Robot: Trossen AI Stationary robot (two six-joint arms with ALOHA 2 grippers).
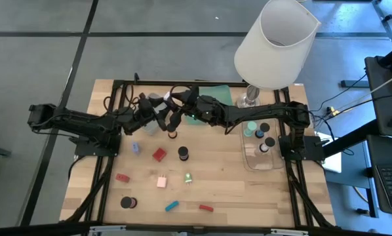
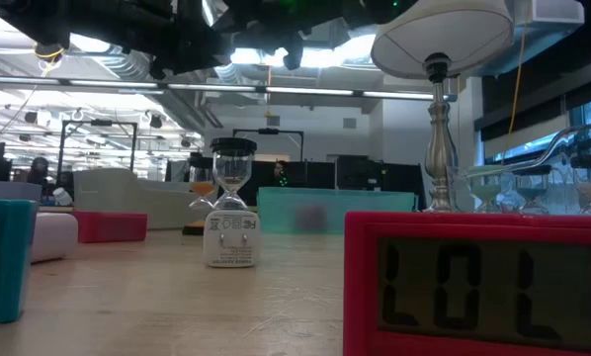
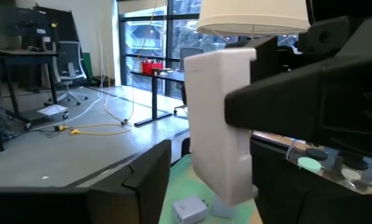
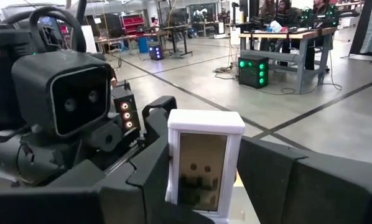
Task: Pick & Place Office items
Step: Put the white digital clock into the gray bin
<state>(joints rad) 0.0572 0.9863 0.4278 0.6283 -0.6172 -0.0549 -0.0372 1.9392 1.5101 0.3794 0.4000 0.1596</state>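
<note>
Both arms met above the far middle of the counter [image 1: 215,190]. The right end effector [image 4: 201,186] was clamped on a white block with a small screen [image 4: 203,163]. The left end effector [image 3: 204,186] stood partly spread around that block, contact unclear.

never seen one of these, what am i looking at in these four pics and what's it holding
It is a robot with two dark arms at a wooden table. One picture looks down from above, one sits at table height, and two come from wrist cameras. Small office pieces lie scattered: a red block, a black cylinder, a teal bar. A clear tray holds more, beside a lamp. In mid-air the right hand grips a white block with a small screen; the left hand is open around it.
</note>
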